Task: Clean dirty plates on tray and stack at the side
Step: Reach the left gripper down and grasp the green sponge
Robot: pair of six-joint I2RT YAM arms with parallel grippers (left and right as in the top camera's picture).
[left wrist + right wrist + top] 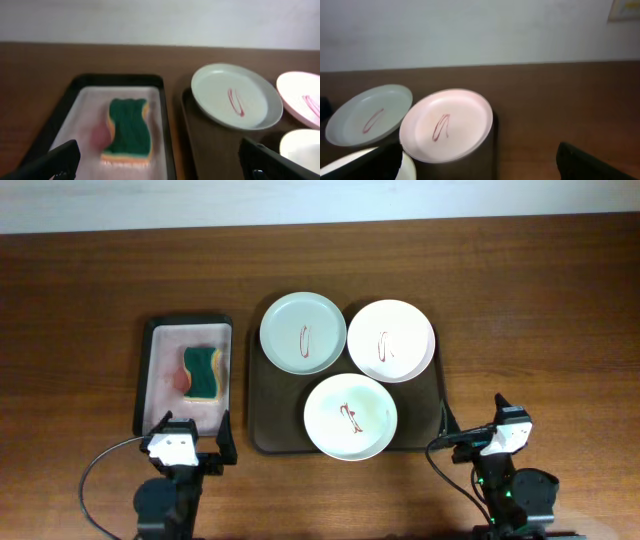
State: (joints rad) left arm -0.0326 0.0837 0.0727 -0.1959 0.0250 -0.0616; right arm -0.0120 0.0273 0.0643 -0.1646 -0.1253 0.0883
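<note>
Three plates lie on the dark brown tray [270, 412], each with a red sauce squiggle. A pale green one [303, 334] is at the back left, a pale pink one [391, 341] at the back right, and a white one [350, 417] at the front. My left gripper [195, 430] is open at the near end of the sponge tray. My right gripper [472, 415] is open just off the brown tray's front right corner. In the left wrist view the open gripper [160, 162] faces the sponge [127, 131] and the green plate [235, 95]. In the right wrist view the open gripper [480, 165] faces the pink plate [445, 124].
A green and yellow sponge [202, 372] lies in a black-rimmed pinkish-white tray [160, 380] to the left of the brown tray. A pink stain shows beside the sponge. Bare wooden table [540, 330] stretches to the right, and a pale wall runs along the far edge.
</note>
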